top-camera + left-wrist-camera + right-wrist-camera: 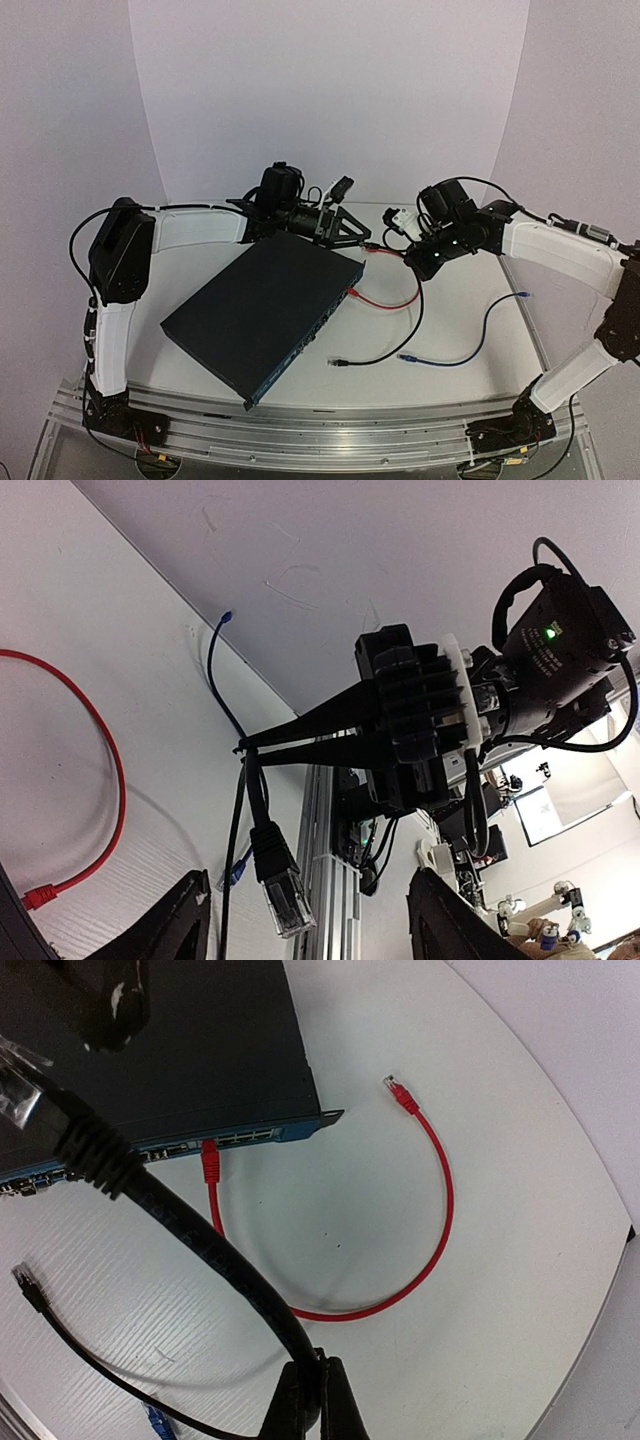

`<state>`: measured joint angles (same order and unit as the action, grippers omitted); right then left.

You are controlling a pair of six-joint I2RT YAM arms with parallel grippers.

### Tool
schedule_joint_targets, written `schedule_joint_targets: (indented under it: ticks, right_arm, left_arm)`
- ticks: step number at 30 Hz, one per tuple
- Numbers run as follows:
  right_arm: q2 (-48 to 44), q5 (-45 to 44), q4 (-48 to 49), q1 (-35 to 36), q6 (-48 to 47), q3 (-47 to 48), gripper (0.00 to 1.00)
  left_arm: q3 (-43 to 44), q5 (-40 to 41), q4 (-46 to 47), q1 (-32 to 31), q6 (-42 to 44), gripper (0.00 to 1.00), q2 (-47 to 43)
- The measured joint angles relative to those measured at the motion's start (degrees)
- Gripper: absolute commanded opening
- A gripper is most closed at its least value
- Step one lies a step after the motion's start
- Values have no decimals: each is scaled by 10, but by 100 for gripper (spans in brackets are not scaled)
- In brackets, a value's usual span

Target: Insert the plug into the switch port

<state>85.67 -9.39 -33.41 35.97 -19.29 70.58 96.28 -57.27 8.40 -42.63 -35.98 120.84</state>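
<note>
Lying flat on the white table, the switch has its long axis on a diagonal, from its near corner by the arm bases to its far right corner. Its thin face with the row of ports looks to the right and a little toward the near edge.

A red cable sits with one end in a port near the far end of this face. It curves away from the switch, and its other end lies free beside the far right corner.

The right gripper is just beyond that same corner, its jaws clamped on a black cable. The plug of this cable has a clear tip. It hangs free past the fingertips and is in no port.

The left gripper hovers over the far edge of the switch, its jaws wide apart with the clear tip of the black cable's plug between them.

A blue cable lies to the right of the switch, well apart from it.

The black module on the right wrist carries a label, but the writing is too small to read.
</note>
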Motion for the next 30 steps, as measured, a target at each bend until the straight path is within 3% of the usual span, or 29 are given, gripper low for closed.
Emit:
schedule_joint_targets:
  ticks: [12, 18, 27, 30]
  right_arm:
    - [5, -29, 4, 6, -1, 5, 0]
    - [13, -41, 7, 7, -1, 5, 0]
    - [14, -43, 13, 7, -2, 5, 0]
    - [14, -41, 13, 7, -2, 5, 0]
  left_arm:
    - [13, -2, -39, 0, 12, 40, 11]
    - [27, -11, -40, -1, 5, 34, 31]
    - [41, -16, -54, -2, 0, 3, 46]
    - [43, -15, -55, -1, -1, 0, 48]
